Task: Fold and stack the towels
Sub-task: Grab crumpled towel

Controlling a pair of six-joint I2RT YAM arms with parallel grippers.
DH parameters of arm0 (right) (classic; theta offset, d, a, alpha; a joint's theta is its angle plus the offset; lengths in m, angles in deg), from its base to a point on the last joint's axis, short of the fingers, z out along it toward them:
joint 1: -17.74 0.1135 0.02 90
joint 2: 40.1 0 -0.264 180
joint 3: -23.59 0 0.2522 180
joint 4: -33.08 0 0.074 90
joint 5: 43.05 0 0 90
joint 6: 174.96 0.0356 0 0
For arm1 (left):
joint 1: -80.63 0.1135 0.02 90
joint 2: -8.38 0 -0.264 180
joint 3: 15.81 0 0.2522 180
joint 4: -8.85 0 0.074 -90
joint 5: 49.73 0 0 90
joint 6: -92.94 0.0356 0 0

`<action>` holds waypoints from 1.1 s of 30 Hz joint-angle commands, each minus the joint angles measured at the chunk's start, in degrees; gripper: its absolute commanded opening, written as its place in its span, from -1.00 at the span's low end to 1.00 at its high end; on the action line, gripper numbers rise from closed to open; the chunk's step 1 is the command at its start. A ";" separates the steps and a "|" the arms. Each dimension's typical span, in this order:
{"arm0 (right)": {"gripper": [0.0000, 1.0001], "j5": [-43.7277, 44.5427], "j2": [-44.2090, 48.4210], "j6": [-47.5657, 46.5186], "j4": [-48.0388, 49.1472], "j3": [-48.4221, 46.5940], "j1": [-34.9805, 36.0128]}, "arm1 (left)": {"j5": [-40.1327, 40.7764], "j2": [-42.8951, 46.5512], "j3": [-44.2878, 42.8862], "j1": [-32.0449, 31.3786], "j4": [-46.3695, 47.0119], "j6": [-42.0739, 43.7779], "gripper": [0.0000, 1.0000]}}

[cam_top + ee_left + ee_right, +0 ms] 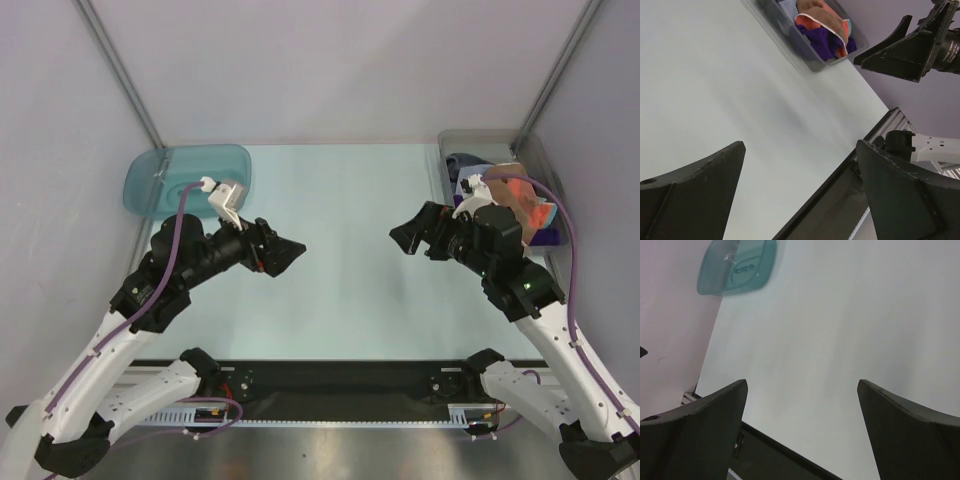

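While left gripper [288, 255] and right gripper [401, 240] gape empty, I risk snagging several bunched multicoloured cloth towels [525, 205] from the far-right clear grey bin [460, 138].

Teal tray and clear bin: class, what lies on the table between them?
Nothing: in the top view only bare table runs from the teal tray to the clear bin.
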 commanded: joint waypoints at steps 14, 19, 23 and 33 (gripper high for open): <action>0.98 27.30 -19.78 -13.71 -0.65 -16.01 -13.42 | 0.92 -2.72 -2.17 0.28 -1.11 4.67 0.99; 0.37 24.93 -35.10 -12.84 -4.96 -24.29 -28.82 | 0.92 0.19 0.30 0.28 -1.27 5.02 1.00; 0.29 21.75 -40.81 -13.71 -2.42 -24.11 -34.97 | 1.18 1.50 2.75 0.28 -1.19 4.76 1.00; 0.18 13.49 -53.47 -20.21 4.01 -25.78 -42.45 | -0.84 0.28 5.58 0.19 0.65 4.67 1.00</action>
